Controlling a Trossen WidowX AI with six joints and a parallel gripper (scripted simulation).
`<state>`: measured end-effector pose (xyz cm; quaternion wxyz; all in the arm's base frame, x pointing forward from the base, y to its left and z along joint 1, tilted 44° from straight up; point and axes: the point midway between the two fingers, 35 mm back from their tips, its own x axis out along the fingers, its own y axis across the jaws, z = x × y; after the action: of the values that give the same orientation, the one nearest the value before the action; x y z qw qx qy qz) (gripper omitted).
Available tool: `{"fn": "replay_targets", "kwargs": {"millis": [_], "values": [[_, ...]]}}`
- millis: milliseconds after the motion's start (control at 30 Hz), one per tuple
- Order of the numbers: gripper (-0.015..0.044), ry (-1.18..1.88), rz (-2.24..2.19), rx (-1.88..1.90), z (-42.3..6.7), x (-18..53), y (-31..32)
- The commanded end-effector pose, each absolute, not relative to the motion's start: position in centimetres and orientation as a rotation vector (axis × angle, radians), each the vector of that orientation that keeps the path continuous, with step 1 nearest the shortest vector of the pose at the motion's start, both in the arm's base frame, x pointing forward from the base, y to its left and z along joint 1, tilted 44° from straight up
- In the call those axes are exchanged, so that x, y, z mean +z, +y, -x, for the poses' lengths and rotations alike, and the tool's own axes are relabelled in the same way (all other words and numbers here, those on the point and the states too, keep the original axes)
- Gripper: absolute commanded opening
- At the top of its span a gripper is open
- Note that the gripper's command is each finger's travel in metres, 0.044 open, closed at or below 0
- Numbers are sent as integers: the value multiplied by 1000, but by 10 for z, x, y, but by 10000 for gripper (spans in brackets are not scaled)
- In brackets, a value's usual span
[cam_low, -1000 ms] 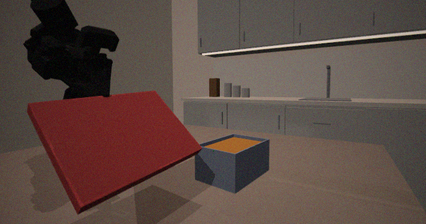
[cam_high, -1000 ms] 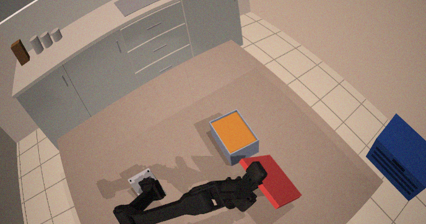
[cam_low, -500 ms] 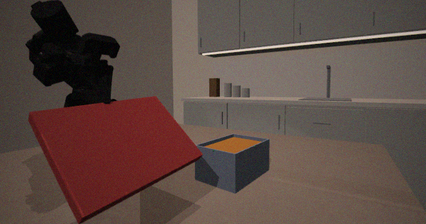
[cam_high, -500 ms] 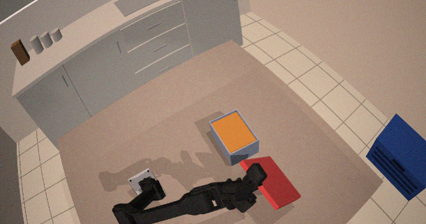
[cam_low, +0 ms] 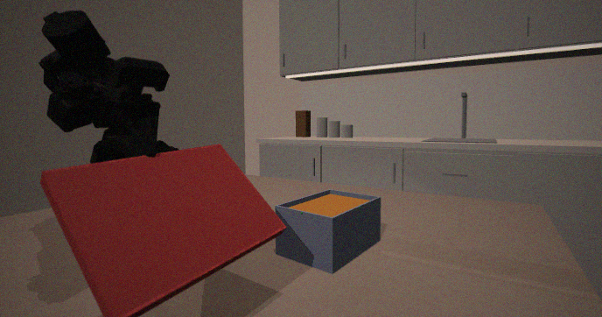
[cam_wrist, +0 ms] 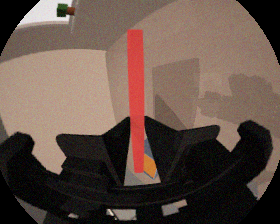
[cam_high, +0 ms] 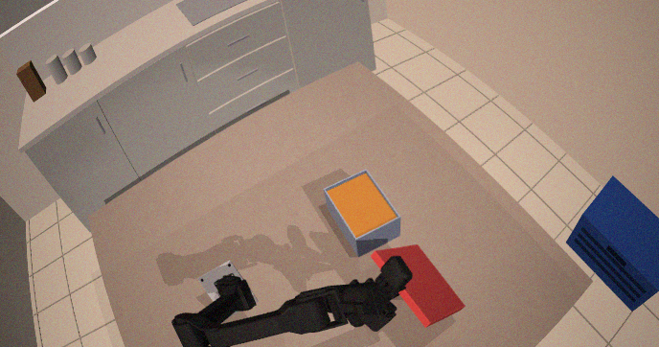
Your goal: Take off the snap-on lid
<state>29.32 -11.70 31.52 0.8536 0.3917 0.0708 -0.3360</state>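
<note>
The red lid (cam_high: pixel 431 282) (cam_low: pixel 162 222) (cam_wrist: pixel 136 75) is off the box and held in the air above the table, steeply tilted. My gripper (cam_low: pixel 150 154) (cam_wrist: pixel 137 119) is shut on one edge of the lid. The wrist view shows the lid edge-on between the fingers. The box (cam_high: pixel 378 236) (cam_low: pixel 356 233) stands upright on the table, open at the top, grey-blue with an orange inside. In the top view the lid appears just beside the box's near corner. The top view hides the fingertips behind the arm.
The table (cam_high: pixel 268 167) (cam_low: pixel 459 249) bears the box and the arm's light base plate (cam_high: pixel 209 280). A blue object (cam_high: pixel 618 234) is beyond the table's right edge. Kitchen counters (cam_high: pixel 148 66) (cam_low: pixel 503 148) run behind the table.
</note>
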Motion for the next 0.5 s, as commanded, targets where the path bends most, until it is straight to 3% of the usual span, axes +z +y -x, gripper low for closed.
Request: {"fn": "replay_targets", "kwargs": {"millis": [0, 467], "values": [[0, 144, -824, -691, -293, 315, -117], [0, 143, -823, -691, -293, 307, -124]]}}
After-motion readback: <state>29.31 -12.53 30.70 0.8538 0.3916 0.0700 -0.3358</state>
